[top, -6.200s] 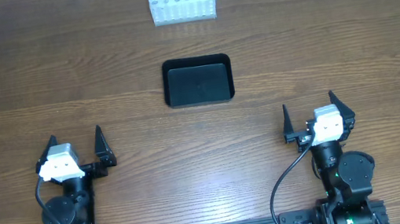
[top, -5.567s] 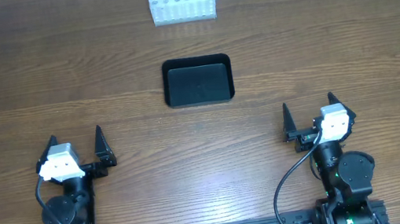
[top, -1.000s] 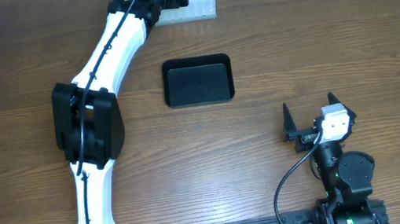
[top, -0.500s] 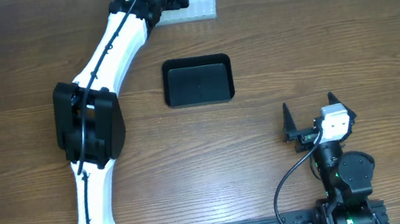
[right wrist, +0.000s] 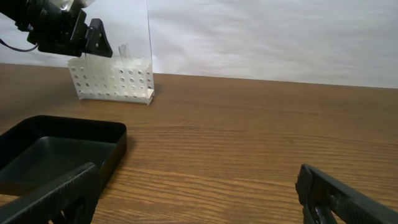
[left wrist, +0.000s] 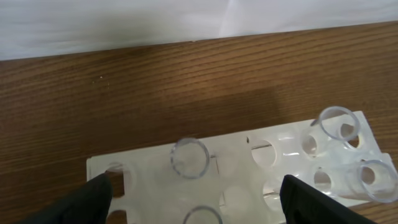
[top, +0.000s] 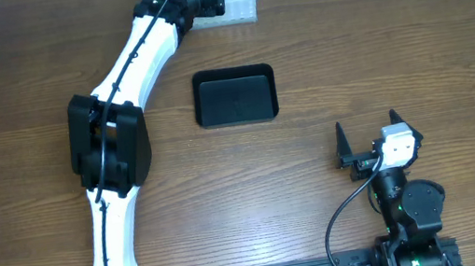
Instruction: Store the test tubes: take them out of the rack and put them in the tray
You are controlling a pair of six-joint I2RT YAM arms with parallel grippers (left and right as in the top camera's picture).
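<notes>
The test tubes (left wrist: 189,157) stand upright in the white rack (top: 235,3), close to the table's (top: 411,31) far edge, and my left gripper (left wrist: 198,186) sits over its left end, fingers spread wide either side of one tube, gripping nothing. The black tray (top: 235,96) lies nearer me, a band of wood between its rim and the rack. My right gripper (top: 366,123) hangs by its base, fingers wide apart, holding nothing, well apart from the tray.

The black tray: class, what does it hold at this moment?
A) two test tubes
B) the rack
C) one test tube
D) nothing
D: the black tray shows only its bare floor, while the test tubes stand in the rack.
</notes>
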